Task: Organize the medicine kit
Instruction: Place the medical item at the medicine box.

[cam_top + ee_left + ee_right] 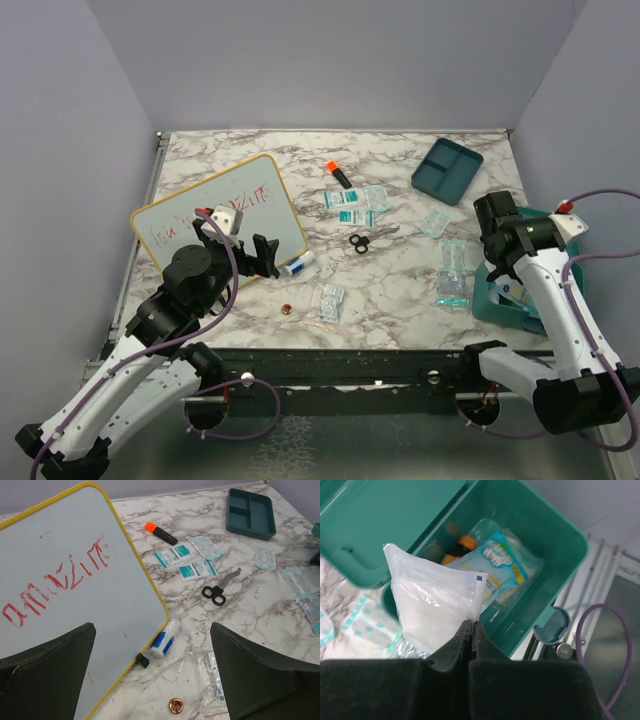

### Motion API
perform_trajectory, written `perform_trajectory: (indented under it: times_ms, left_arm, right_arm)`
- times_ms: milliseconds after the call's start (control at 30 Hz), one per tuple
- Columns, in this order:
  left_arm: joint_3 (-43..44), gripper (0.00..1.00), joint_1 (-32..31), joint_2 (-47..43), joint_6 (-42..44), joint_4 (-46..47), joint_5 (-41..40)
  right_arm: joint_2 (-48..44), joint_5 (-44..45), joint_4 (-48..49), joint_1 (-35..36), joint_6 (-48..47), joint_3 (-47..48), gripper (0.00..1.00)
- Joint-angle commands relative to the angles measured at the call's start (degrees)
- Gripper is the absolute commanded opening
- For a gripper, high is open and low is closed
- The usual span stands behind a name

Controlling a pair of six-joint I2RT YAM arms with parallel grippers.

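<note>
Closest to the lens, the right gripper [471,630] is clenched on an edge of a clear plastic pouch of white material [432,600]. The flat yellow-framed whiteboard [215,215] lies at the left, and the left gripper [264,254] hovers at its near corner, jaws spread and empty. The teal hard-plastic medicine kit case [555,540] stands lid-open at the table's near right edge, directly under the pouch. Its matching shallow divided tray [447,170] sits well apart at the far right. The packing step looks to be in hand. The next move calls for lowering the pouch inside and letting go, then gathering the small loose sachets [452,285].

Robot lab cell: plain lilac walls [330,60] round marble-print table [400,290], w/ left arm [125,378] & right arm [556,300] at near edge.
</note>
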Motion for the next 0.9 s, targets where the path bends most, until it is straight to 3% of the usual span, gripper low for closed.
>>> perform_trajectory:
  times_ms: [0, 300, 633, 767, 867]
  left_arm:
    - [-0.54, 0.99, -0.32, -0.63, 0.01, -0.17, 0.72]
    - [-0.54, 0.99, -0.33, -0.42, -0.11, 0.00, 1.50]
    - [-0.62, 0.99, -0.30, -0.71, -0.17, 0.08, 1.78]
    - [-0.71, 0.99, -0.32, -0.68, -0.18, 0.08, 1.82]
    - [-0.65, 0.99, -0.32, -0.43, -0.17, 0.08, 1.87]
  right_arm:
    - [0.66, 4.60, -1.60, -4.93, -1.40, -1.17, 0.01]
    - [2.55, 0.84, 6.60, -21.58, -11.37, -2.76, 0.00]
    - [5.12, 3.46, 3.27, -23.13, -5.20, -3.50, 0.03]
    - [4.20, 3.62, 3.91, -23.14, -4.73, -4.84, 0.22]
    - [3.87, 3.46, 4.35, -23.14, -5.16, -4.81, 0.28]
